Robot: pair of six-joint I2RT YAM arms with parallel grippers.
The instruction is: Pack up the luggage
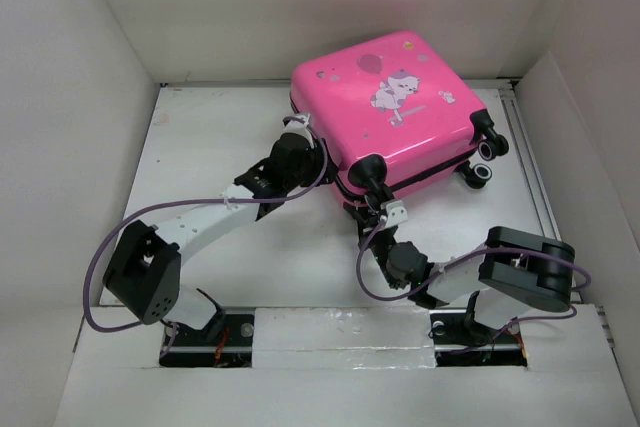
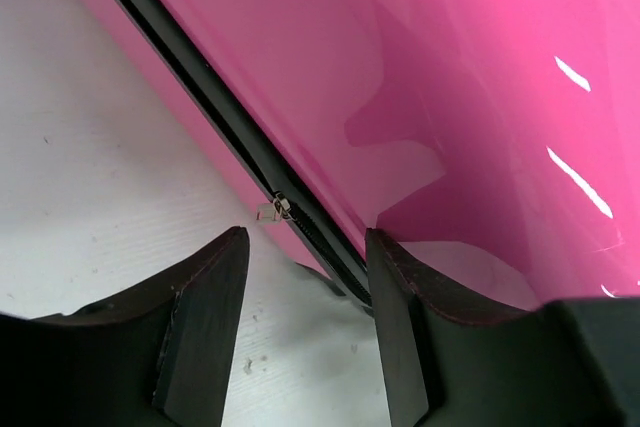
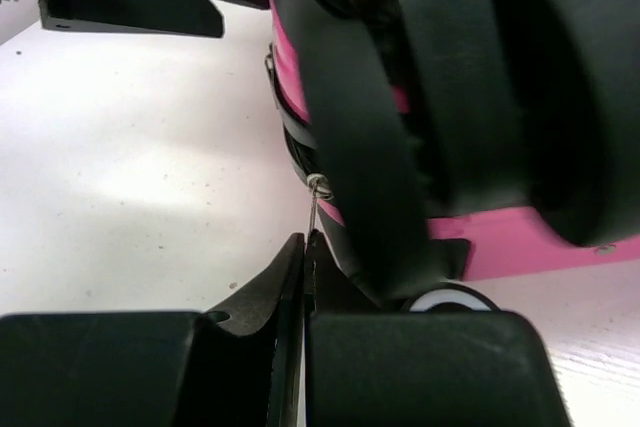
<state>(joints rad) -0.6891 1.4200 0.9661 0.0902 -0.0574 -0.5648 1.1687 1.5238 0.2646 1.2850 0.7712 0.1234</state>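
Luggage (image 1: 385, 112) — bright pink, closed, cartoon print (image 1: 397, 93) on top, black wheels (image 1: 487, 159)

No legible text, brand, number or sign in any of the three views, except a small "3" on the black gripper finger in the right wrist view. The luggage (image 1: 395, 112), standing toward the far right corner of the counter, carries a cartoon print on its pink shell. Small marks beside the printed figure may be lettering, but they are too small to read from the top view. The wrist views show close, partly blurred surfaces of the case, with nothing readable on them.
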